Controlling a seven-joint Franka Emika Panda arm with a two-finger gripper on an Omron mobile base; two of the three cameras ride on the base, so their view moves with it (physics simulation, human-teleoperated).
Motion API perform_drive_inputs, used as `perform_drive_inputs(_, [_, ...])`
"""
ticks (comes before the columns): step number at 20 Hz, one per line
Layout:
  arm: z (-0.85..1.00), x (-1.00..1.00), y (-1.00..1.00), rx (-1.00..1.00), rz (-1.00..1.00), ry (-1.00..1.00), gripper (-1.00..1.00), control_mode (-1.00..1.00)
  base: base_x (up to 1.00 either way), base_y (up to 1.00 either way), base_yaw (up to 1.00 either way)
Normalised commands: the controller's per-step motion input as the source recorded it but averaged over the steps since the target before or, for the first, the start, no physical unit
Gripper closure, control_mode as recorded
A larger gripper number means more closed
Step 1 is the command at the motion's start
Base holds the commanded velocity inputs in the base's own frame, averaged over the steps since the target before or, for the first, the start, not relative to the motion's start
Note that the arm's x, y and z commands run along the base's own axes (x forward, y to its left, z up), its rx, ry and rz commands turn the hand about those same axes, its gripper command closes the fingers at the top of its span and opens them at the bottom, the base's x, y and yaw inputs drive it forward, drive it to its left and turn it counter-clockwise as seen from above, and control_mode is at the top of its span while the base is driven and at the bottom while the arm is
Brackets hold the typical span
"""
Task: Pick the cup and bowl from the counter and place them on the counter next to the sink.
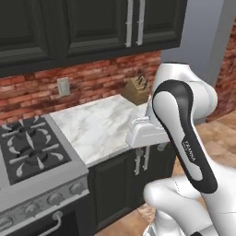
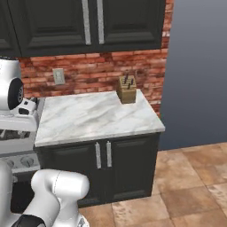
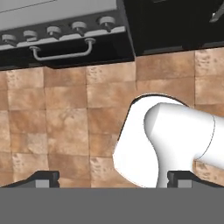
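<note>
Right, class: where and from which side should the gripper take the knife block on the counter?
Probably grip the knife block by its body, jaws across its flat sides, coming from the front over the counter: a brick wall stands close behind and knife handles poke from its top.

My arm covers counter right end in left base view. Stove cut by left edge there; in right base view my arm hides nearly all of it. Knife handles too small to count. Oven handle visible, door below cut off.
</note>
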Motion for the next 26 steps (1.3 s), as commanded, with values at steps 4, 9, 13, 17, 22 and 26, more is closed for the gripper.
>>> perform_drive_inputs(4, [0.00, 0.00, 0.00, 0.00, 0.00, 0.00, -1.00, 1.00, 0.00, 1.00, 0.00])
perform_drive_inputs(9, [0.00, 0.00, 0.00, 0.00, 0.00, 0.00, -1.00, 1.00, 0.00, 1.00, 0.00])
perform_drive_inputs(13, [0.00, 0.00, 0.00, 0.00, 0.00, 0.00, -1.00, 1.00, 0.00, 1.00, 0.00])
perform_drive_inputs(17, [0.00, 0.00, 0.00, 0.00, 0.00, 0.00, -1.00, 1.00, 0.00, 1.00, 0.01])
perform_drive_inputs(22, [0.00, 0.00, 0.00, 0.00, 0.00, 0.00, -1.00, 1.00, 0.00, 1.00, 0.01])
perform_drive_inputs(26, [0.00, 0.00, 0.00, 0.00, 0.00, 0.00, -1.00, 1.00, 0.00, 1.00, 0.00])
